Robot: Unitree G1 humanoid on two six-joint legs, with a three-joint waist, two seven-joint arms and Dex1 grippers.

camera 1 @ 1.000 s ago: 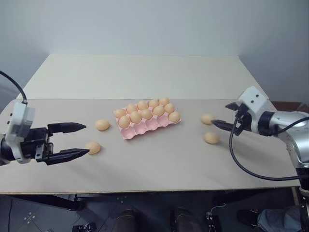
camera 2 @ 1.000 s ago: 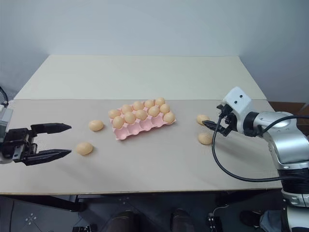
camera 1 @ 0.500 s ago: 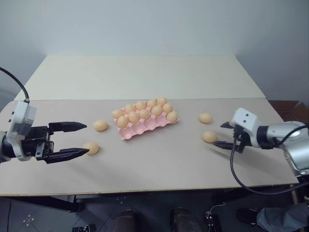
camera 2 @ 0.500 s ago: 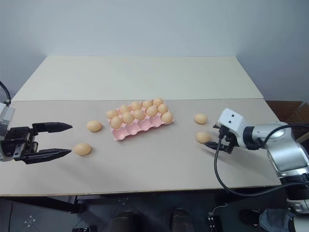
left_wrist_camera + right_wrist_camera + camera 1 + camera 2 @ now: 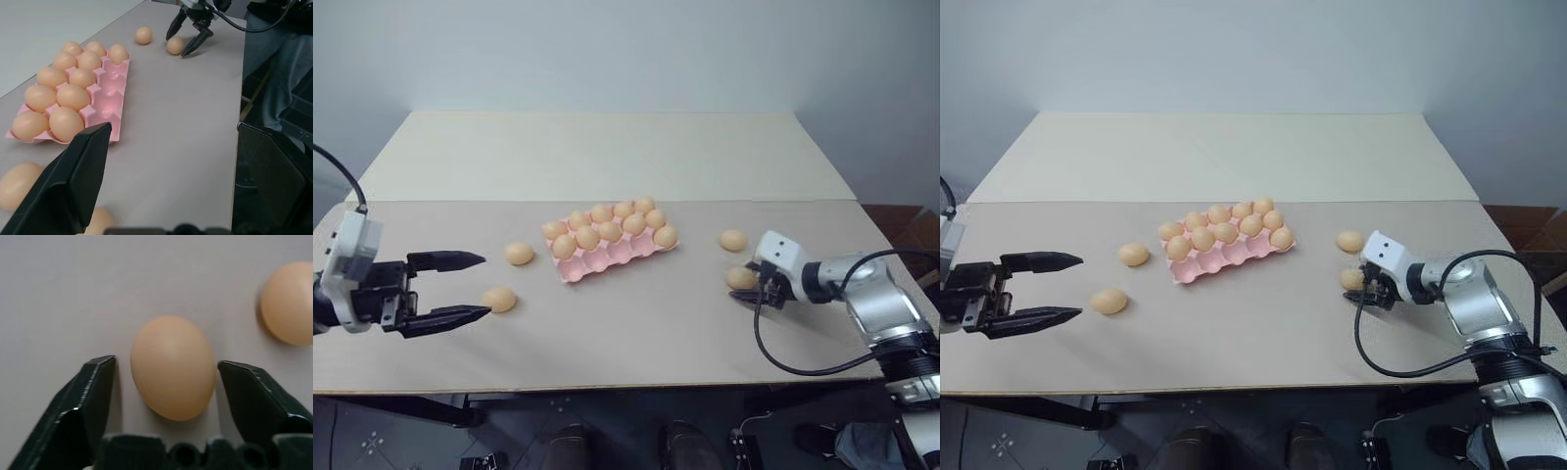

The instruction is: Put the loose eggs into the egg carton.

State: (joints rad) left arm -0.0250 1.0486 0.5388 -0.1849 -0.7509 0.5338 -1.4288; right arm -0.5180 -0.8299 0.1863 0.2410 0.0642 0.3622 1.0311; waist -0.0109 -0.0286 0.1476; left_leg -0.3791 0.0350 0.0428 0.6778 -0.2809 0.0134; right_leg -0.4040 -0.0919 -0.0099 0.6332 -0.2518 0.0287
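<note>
Table (image 5: 607, 157): pale wooden top; nothing on it has shifted since a second ago. No writing or brand mark can be read anywhere.
Egg carton (image 5: 607, 259): pink tray near the middle of the table, its two far rows filled with eggs, the near row of cups bare but for one egg at its right end; unchanged from the earlier frames.
Right gripper (image 5: 166, 377): a second ago it hung above the table beside the far right-hand egg; it has since dropped low to the tabletop. Its fingers (image 5: 93, 391) now stand one on each side of the nearer right-hand egg, a thin gap showing on both sides, narrower than before.
Left gripper (image 5: 475, 287): fingers spread wide, holding nothing, in the same place as a second ago.
Nearer right-hand egg (image 5: 172, 367): lies on the table between the right gripper's fingers, at about 4 o'clock from the carton.
Far right-hand egg (image 5: 733, 240): at 12 o'clock from that egg, close by, apart.
Left-hand eggs: one (image 5: 519, 254) at 9 o'clock from the carton, the other (image 5: 498, 299) at 8 o'clock, just beyond the left gripper's fingertips, not touched.
</note>
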